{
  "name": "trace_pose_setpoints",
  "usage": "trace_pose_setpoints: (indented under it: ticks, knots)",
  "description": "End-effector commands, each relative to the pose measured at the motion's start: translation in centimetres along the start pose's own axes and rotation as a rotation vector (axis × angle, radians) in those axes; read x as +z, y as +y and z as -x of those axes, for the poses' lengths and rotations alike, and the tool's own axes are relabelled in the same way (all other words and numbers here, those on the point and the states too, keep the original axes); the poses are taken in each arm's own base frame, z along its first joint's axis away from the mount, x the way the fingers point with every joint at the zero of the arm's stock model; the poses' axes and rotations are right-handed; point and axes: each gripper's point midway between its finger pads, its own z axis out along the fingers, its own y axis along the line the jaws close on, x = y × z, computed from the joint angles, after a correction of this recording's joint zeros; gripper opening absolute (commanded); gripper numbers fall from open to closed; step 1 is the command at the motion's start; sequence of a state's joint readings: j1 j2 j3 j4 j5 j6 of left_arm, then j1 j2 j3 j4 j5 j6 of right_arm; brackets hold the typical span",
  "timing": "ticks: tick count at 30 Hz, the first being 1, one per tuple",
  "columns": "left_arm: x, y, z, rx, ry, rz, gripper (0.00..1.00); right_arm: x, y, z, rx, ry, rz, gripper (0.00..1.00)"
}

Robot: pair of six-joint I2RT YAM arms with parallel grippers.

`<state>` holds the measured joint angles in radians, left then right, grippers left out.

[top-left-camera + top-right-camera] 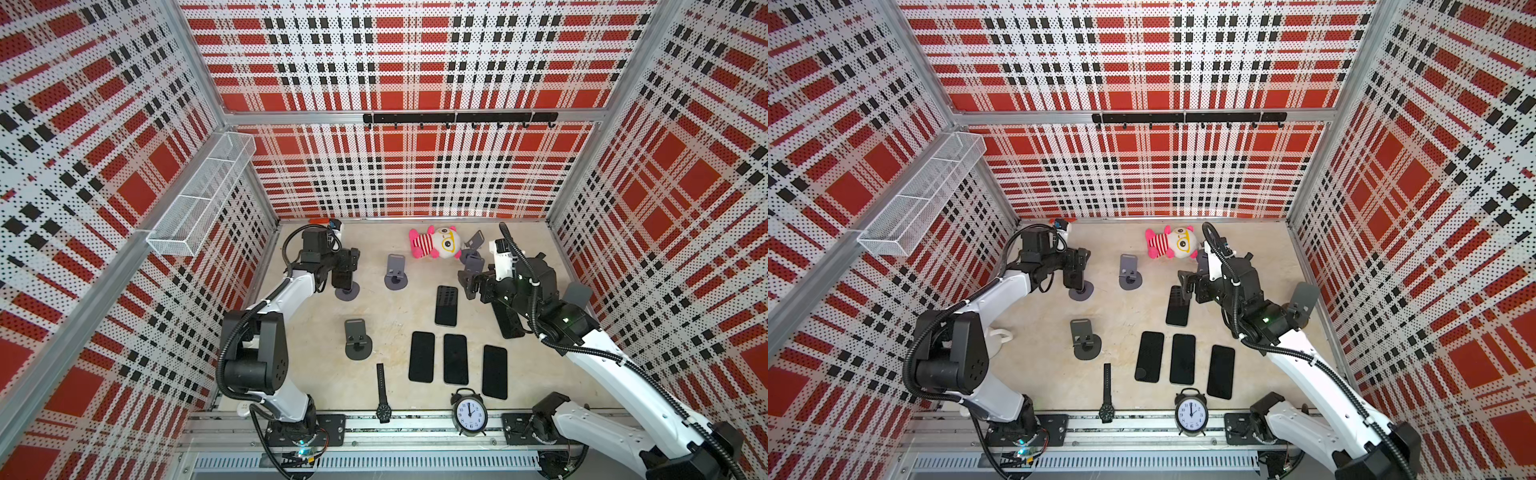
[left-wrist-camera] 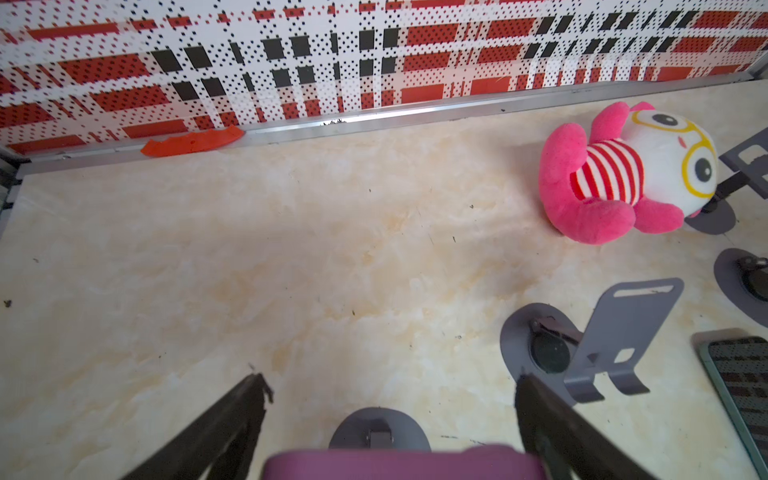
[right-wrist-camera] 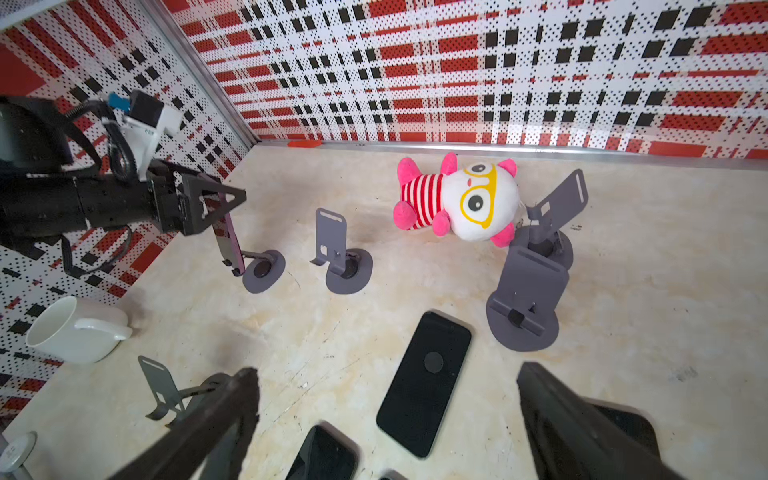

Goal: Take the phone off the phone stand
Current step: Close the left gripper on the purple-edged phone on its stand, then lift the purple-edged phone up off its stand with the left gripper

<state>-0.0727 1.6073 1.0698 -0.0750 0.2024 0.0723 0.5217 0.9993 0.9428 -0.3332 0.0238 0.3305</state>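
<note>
My left claw [image 2: 390, 378] straddles the purple phone [image 2: 399, 463] with its jaws wide at the phone's edges; I cannot tell whether they press it or stand free. The phone leans in the phone stand [image 3: 264, 272], well left of the plush toy [image 1: 436, 243]. My right claw [image 3: 386, 372] hangs released and empty, near that toy's front.

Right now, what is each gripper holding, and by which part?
Right gripper: open, holding nothing. Left gripper straddles the top end of the phone on its stand; whether it grips cannot be told.
</note>
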Motion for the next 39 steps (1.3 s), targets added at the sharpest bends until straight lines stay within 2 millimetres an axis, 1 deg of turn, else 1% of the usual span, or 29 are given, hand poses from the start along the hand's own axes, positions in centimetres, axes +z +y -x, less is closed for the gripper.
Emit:
trace_pose_setpoints:
  ticks: [1, 6, 11, 15, 21, 23, 28, 30, 34, 39]
  knots:
    - [-1.5, 0.0, 0.7, -0.011, -0.068, -0.025, 0.98, 0.0, 0.8, 1.5, -0.024, -0.017, 0.024, 1.0]
    - [-2.0, 0.7, 0.7, -0.027, -0.091, -0.023, 0.98, 0.2, 1.1, 2.3, -0.043, -0.009, 0.025, 1.0]
    - [-2.4, 0.5, 1.0, -0.051, -0.147, -0.08, 0.97, 0.3, 1.5, 2.9, -0.034, -0.027, 0.041, 1.0]
    - [-2.4, 0.3, 0.8, -0.046, -0.153, -0.102, 0.93, 0.1, 1.5, 3.2, -0.04, -0.025, 0.038, 1.0]
    - [-2.3, 0.2, 0.8, -0.043, -0.148, -0.103, 0.83, -0.3, 1.3, 3.3, -0.043, -0.037, 0.032, 1.0]
    - [-2.4, 0.0, 0.8, -0.031, -0.15, -0.11, 0.82, -0.3, 1.4, 3.3, -0.045, -0.038, 0.032, 1.0]
    - [-2.7, 0.6, 0.5, -0.024, -0.148, -0.069, 0.83, -0.1, 1.4, 3.2, -0.049, -0.036, 0.032, 1.0]
    - [-2.7, 0.4, 0.6, -0.019, -0.149, -0.068, 0.84, -0.1, 1.4, 3.3, -0.05, -0.039, 0.034, 1.0]
    - [-2.5, 0.2, 0.4, -0.01, -0.143, -0.067, 0.88, 0.1, 1.5, 3.3, -0.052, -0.039, 0.038, 1.0]
    - [-2.2, 0.3, 0.1, -0.016, -0.13, -0.062, 0.88, 0.2, 1.5, 3.0, -0.05, -0.033, 0.041, 1.0]
